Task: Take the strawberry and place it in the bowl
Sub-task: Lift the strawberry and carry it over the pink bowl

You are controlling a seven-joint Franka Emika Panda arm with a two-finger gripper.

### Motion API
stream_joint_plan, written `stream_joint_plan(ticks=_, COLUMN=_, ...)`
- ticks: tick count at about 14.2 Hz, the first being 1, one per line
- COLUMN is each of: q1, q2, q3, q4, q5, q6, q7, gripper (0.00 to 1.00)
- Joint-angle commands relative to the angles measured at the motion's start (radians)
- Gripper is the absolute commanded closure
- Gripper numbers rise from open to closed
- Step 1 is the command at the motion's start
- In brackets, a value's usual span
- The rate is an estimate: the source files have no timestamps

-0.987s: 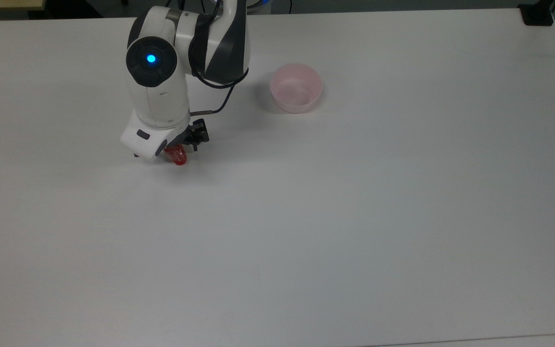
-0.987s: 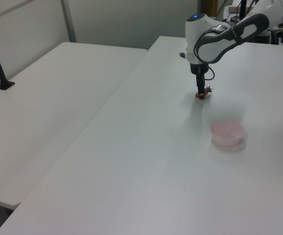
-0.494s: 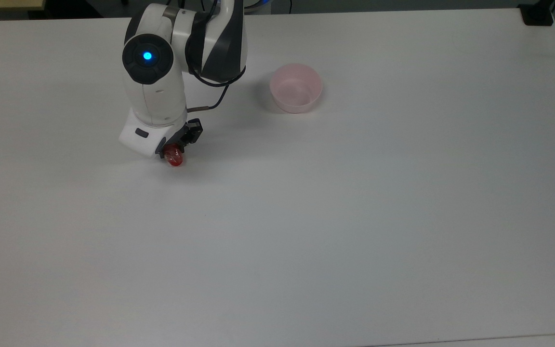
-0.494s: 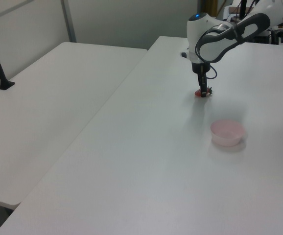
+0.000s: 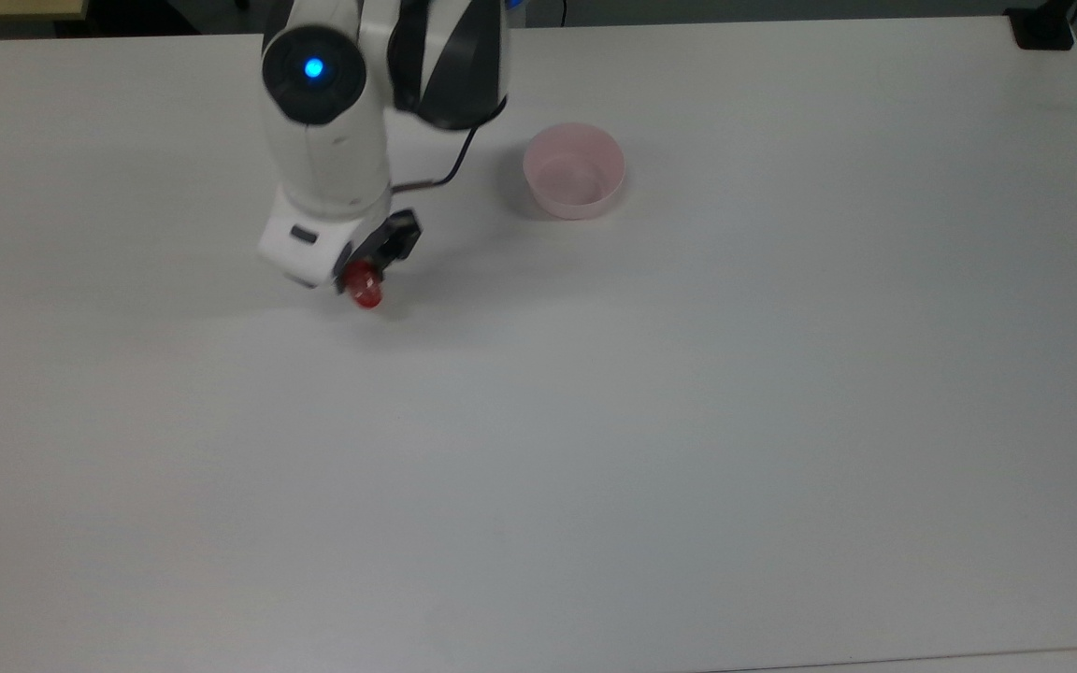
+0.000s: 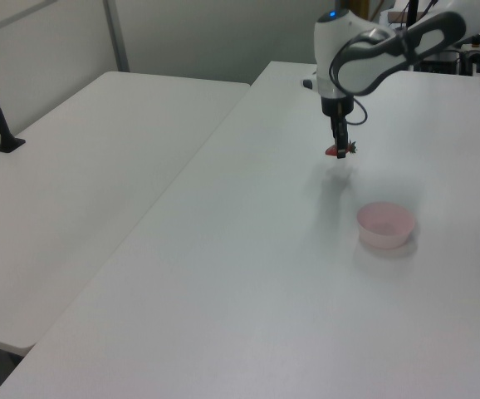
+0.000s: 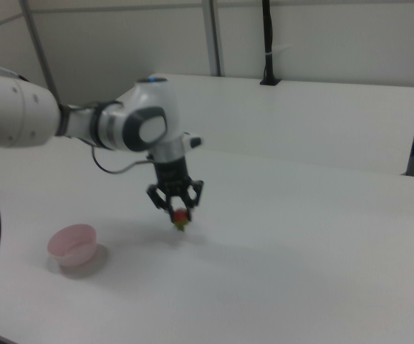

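So the white Franka arm's black two-finger gripper (image 5: 363, 277) has its fingers closed down on the small glossy red strawberry (image 5: 367, 288), and the berry is clear of the white tabletop (image 5: 688, 421). In the right view you can see the gripper (image 7: 179, 212) pointing straight down with the strawberry (image 7: 181, 216) pinched between the fingertips, its green cap showing below them and a soft shadow on the table underneath. The left view agrees: the gripper (image 6: 338, 150) hangs with the strawberry (image 6: 335, 151) above the surface, a bit of dark green cap sticking out to the left view's right.

The small round pale pink plastic bowl (image 5: 574, 171) sits empty on the table, well apart from the berry, off to the top view's right and a little further up. In the left view the bowl (image 6: 384, 225) is nearer the camera than the gripper; in the right view the bowl (image 7: 72, 245) is off to the right view's left of it.

A blue light glows on the arm's wrist joint (image 5: 314, 67), and a black cable (image 5: 450, 168) loops down the arm toward the gripper.
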Motion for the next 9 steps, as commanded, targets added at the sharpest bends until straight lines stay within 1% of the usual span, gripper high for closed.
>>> stream_joint_plan(ticks=1, q1=0.103, q2=-0.139, q3=-0.018, q4=-0.04, q5=0.019, q6=-0.161, q7=0.032, gripper=0.85)
stream_joint_plan(ticks=2, q1=0.121, q2=-0.164, q3=-0.017, q4=-0.05, q5=0.019, q6=-0.181, q7=0.054, gripper=0.85)
stream_joint_plan(ticks=3, q1=0.149, q2=-0.211, q3=-0.012, q4=-0.08, q5=0.019, q6=-0.2, q7=0.084, gripper=0.85)
stream_joint_plan(ticks=6, q1=0.213, q2=-0.306, q3=0.002, q4=-0.19, q5=0.019, q6=-0.223, q7=0.134, gripper=0.84)
stream_joint_plan(ticks=7, q1=0.233, q2=-0.328, q3=0.008, q4=-0.221, q5=0.019, q6=-0.232, q7=0.154, gripper=0.84)
stream_joint_plan(ticks=9, q1=0.282, q2=-0.334, q3=0.031, q4=-0.281, q5=0.019, q6=-0.234, q7=0.205, gripper=0.82)
